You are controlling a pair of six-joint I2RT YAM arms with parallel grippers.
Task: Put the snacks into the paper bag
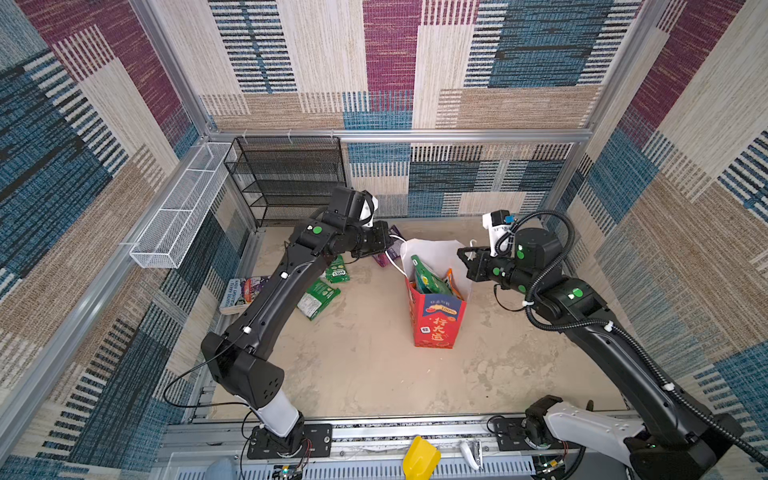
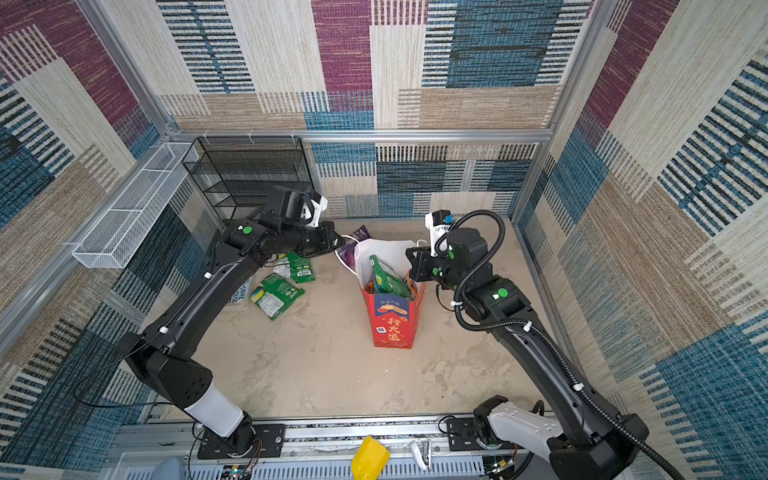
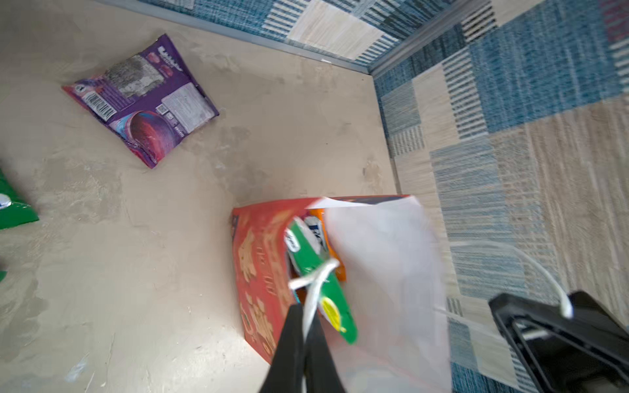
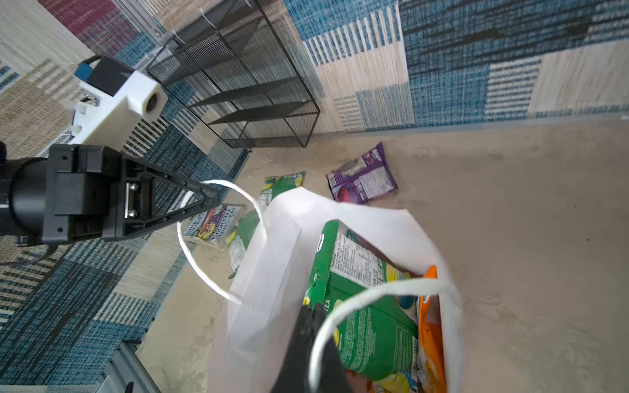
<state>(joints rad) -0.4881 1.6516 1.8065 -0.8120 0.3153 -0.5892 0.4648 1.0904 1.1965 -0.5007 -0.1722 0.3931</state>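
One paper bag (image 1: 434,320), three snacks (image 1: 318,297) outside

Red, gold-lettered paper bag (image 1: 417,325); green snack (image 4: 367,326), orange snack (image 4: 430,326), purple snack (image 3: 143,102)
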